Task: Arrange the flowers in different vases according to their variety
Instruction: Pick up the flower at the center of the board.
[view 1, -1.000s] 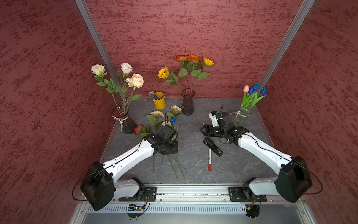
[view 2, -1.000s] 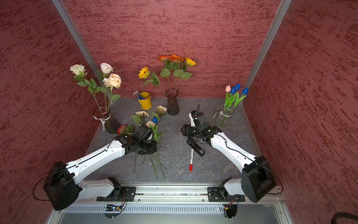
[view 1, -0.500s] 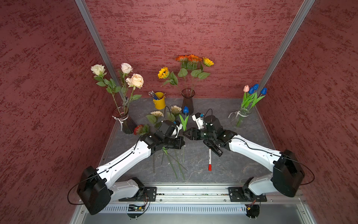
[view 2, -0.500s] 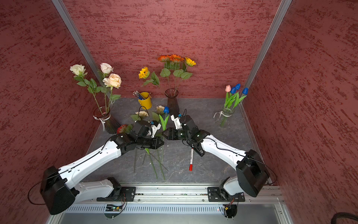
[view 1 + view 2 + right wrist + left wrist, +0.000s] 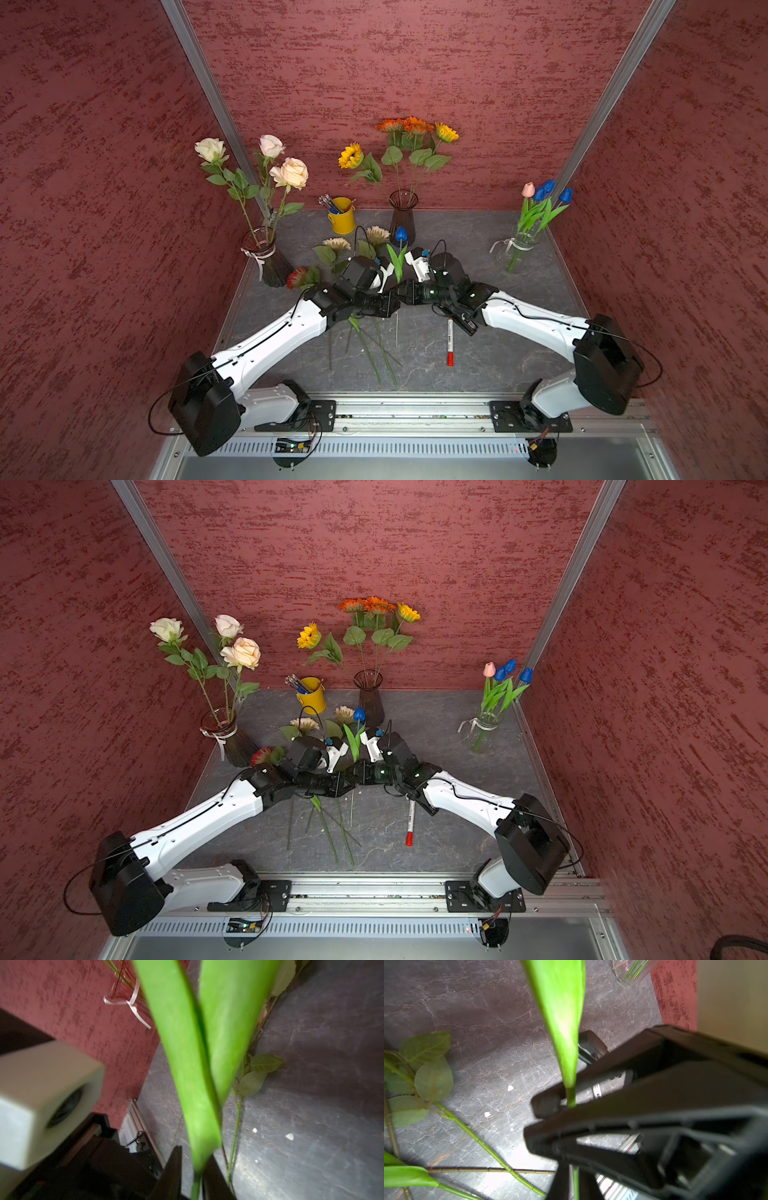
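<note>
One slender blue tulip [image 5: 400, 234], right gripper [image 5: 399, 296] pinching

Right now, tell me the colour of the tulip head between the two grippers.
Blue; the tulip shows best in a top view.

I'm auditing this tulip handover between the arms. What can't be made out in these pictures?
The left gripper: buried among black wrist housings in both top views, cut off by the left wrist view's edge; open or shut cannot be told.
The blue artificial tulip: its bloom falls outside both wrist views; blurred green leaves fill them.
</note>
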`<move>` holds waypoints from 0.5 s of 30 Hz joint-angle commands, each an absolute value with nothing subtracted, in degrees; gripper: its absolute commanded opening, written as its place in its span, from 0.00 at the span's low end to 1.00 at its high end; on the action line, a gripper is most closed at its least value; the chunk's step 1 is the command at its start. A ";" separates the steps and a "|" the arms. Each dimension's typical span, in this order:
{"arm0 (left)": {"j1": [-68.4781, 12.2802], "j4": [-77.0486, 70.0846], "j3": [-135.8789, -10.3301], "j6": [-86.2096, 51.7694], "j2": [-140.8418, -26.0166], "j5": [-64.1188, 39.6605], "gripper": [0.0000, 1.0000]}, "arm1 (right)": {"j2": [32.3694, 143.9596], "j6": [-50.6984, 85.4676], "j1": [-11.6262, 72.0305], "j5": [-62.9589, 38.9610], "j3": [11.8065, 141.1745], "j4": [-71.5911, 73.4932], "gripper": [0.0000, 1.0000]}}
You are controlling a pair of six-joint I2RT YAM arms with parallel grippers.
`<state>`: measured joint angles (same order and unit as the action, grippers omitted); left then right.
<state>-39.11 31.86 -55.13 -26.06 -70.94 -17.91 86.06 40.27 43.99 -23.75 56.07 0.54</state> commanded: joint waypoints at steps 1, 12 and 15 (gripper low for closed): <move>-38.77 30.28 -56.68 -26.36 -71.37 -16.73 0.68 | 86.02 40.79 44.41 -21.97 55.73 2.84 0.00; -37.54 36.08 -54.04 -26.32 -66.69 -12.24 0.92 | 79.45 18.61 36.78 -1.05 71.15 -32.87 0.00; -37.62 36.01 -52.15 -27.08 -65.71 -12.34 0.92 | 76.12 10.24 28.76 4.63 73.52 -35.93 0.00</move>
